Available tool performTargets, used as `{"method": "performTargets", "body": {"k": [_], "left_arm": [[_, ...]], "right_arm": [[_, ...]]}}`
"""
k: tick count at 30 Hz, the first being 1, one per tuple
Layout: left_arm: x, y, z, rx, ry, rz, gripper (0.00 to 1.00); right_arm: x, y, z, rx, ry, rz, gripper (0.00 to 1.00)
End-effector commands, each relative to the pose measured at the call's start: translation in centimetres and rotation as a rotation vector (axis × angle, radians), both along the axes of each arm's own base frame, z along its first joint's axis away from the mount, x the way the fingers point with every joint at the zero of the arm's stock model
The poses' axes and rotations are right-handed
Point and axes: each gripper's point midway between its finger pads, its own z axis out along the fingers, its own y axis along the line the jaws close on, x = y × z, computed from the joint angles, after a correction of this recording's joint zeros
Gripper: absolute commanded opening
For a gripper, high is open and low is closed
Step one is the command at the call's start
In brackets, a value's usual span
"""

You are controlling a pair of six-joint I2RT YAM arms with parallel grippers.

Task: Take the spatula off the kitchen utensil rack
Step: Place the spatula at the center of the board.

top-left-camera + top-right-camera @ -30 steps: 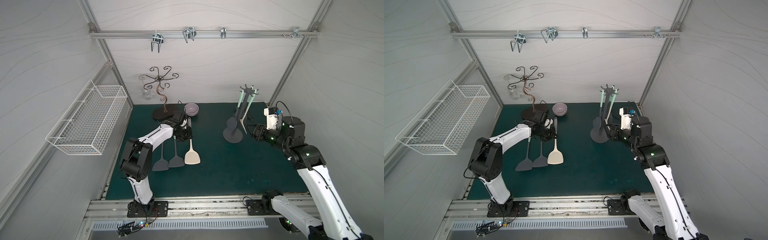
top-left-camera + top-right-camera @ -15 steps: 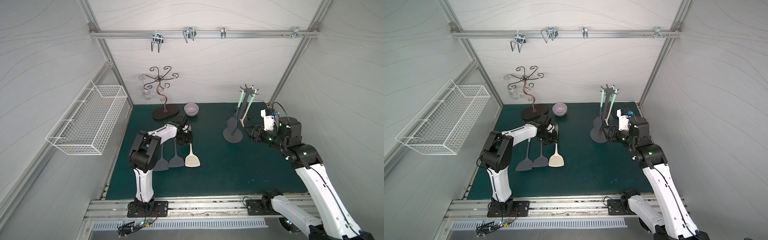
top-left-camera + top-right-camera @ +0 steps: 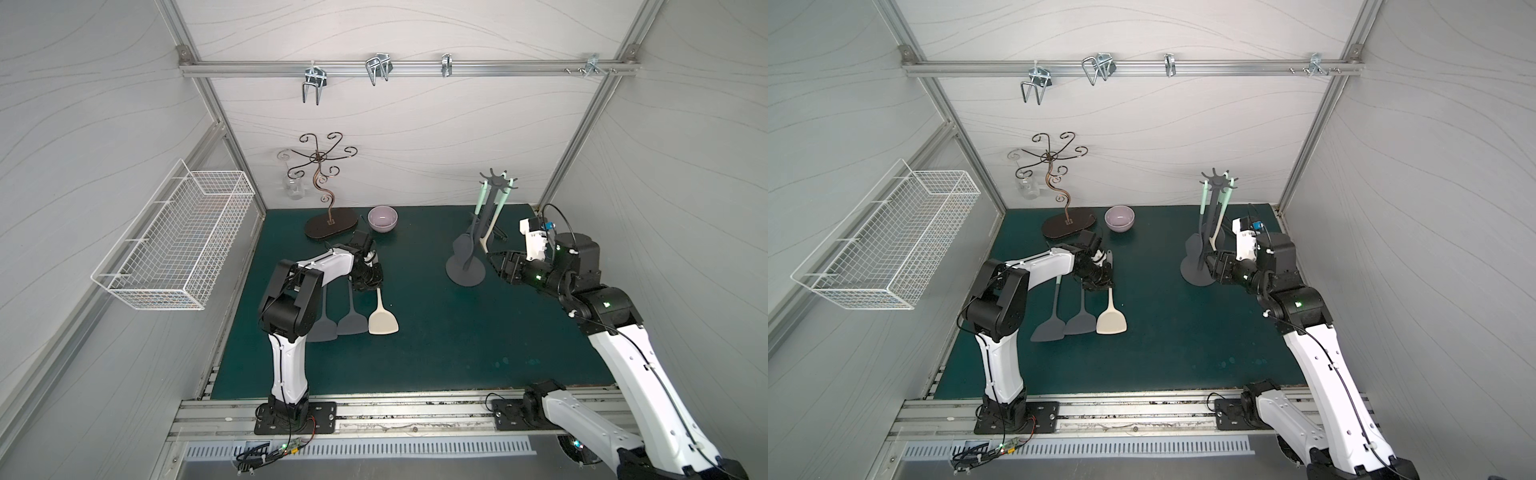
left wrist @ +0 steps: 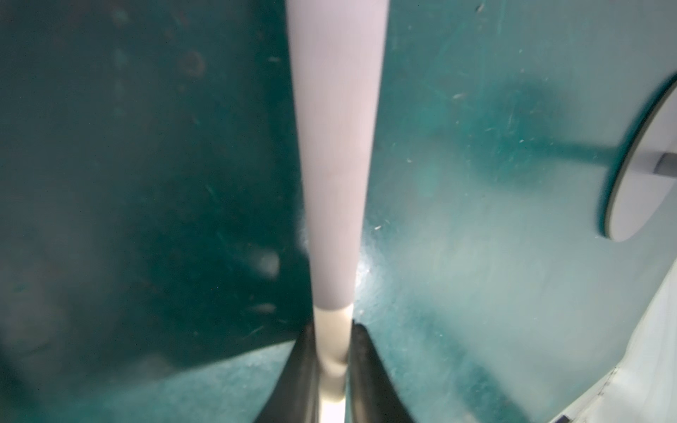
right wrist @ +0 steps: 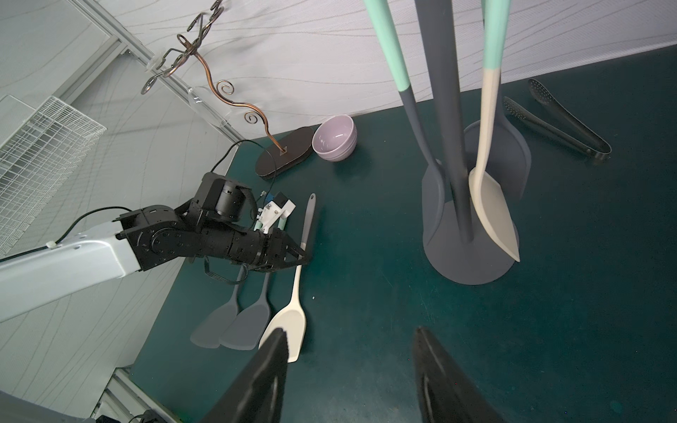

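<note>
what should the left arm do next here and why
Probably spread the left tool a little and lift straight up: its fingers flank the handle of the cream spatula, which already lies flat on the mat beside two grey spatulas, so it seems delivered.

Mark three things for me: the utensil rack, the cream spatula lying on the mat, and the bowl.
utensil rack [image 3: 465, 279]: in a top view, on its round base.
cream spatula [image 3: 383, 322]: in a top view, on its blade, flat on the mat.
bowl [image 3: 382, 228]: in a top view, on its outer wall.
</note>
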Motion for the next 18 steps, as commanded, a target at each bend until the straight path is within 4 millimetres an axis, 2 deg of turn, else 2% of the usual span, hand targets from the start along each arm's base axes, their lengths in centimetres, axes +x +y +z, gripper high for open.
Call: {"method": "performTargets", "body": {"k": [1, 7, 12, 15, 18], "left_arm": [[1.3, 0.3, 1.5, 0.018, -0.053, -0.006, 0.28], [1.7, 0.6, 3.4, 0.035, -0.094, -0.02, 0.32], [2.0, 0.7, 5.9, 0.034, -0.149, -0.034, 0.32], [2.2, 0.6, 8.3, 0.027, -0.203, -0.05, 0.32], [2.3, 0.6, 11.7, 0.013, -0.295, -0.077, 0.33]], "right_arm": [[-0.2, 0.4, 1.1, 0.005, -0.031, 0.023, 0.57], [-0.2, 0.2, 1.3, 0.004, -0.033, 0.015, 0.57], [0.0, 0.0, 1.9, 0.005, -0.043, -0.002, 0.57], [0.2, -0.2, 2.8, 0.007, -0.062, -0.017, 0.57], [0.6, -0.6, 3.9, -0.008, -0.086, -0.041, 0.57]]}}
